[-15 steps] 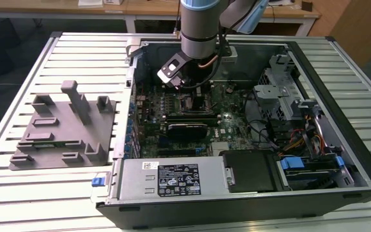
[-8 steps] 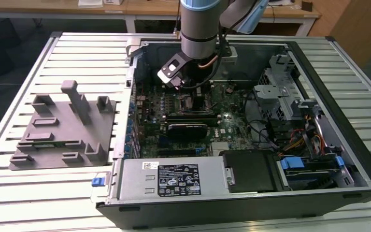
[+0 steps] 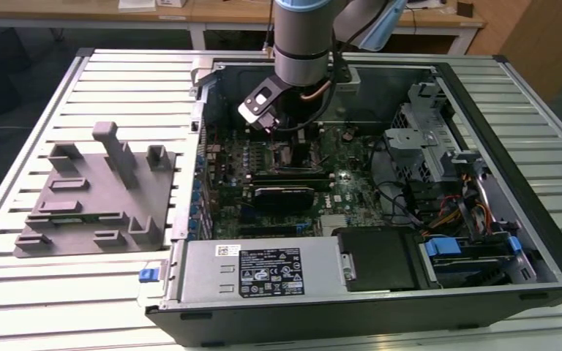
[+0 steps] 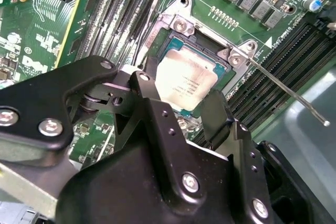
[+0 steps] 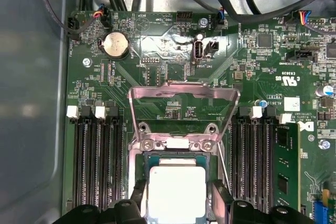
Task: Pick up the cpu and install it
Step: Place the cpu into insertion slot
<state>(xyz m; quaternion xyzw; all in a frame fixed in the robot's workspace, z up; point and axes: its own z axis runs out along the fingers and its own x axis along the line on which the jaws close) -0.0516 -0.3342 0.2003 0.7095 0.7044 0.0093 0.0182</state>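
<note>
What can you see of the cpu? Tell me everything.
The cpu is a small, flat, square chip with a pale silver metal top bearing faint print and a thin green edge. It lies in the open socket on the green motherboard, with the metal retention frame flipped up off it and the thin lever swung aside. The gripper straddles it closely; whether it touches the chip cannot be told.

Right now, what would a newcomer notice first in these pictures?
The silver-topped cpu lying in the socket, with the gripper right over it in both wrist views. Then the socket's retention frame standing open beyond it, and the grey plastic fixture on the exterior view's left, beside the open computer case.
</note>
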